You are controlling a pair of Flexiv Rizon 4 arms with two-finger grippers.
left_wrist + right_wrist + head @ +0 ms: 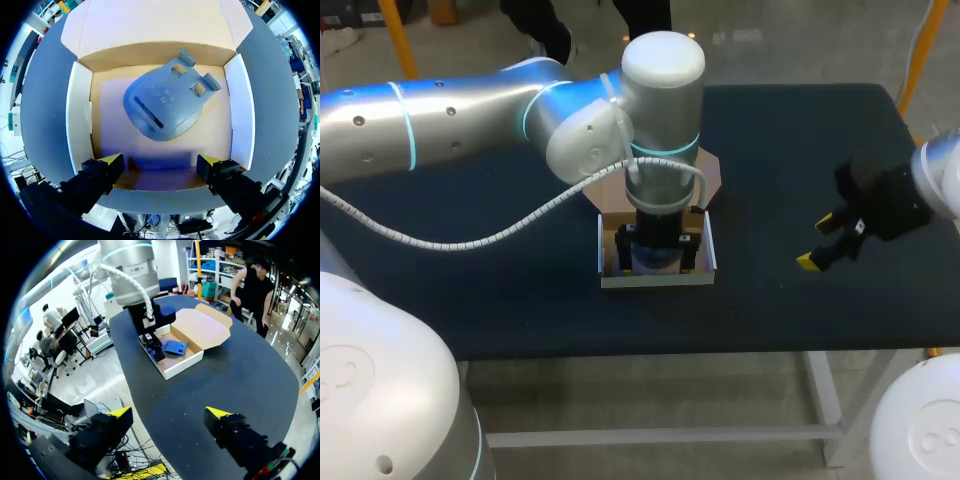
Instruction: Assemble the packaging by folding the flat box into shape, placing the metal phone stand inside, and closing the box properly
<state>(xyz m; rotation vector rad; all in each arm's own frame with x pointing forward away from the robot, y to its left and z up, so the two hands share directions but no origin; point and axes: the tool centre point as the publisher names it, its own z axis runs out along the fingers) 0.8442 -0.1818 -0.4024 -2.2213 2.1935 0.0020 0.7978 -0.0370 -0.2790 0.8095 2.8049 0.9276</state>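
The white cardboard box stands folded into shape at the table's middle, its brown lid flap lying open behind it. A blue-grey metal phone stand lies flat on the box floor. My left gripper hangs open over the box's near wall, its yellow tips apart and touching nothing, the stand ahead of it. In the head view the left gripper reaches down into the box. My right gripper is open and empty, off to the box's right. From the right wrist, the box and stand lie well ahead of the right gripper.
The dark table carries only the box. My left arm crosses from the left over the table's back half. Bare tabletop lies between the box and my right gripper, and along the front edge.
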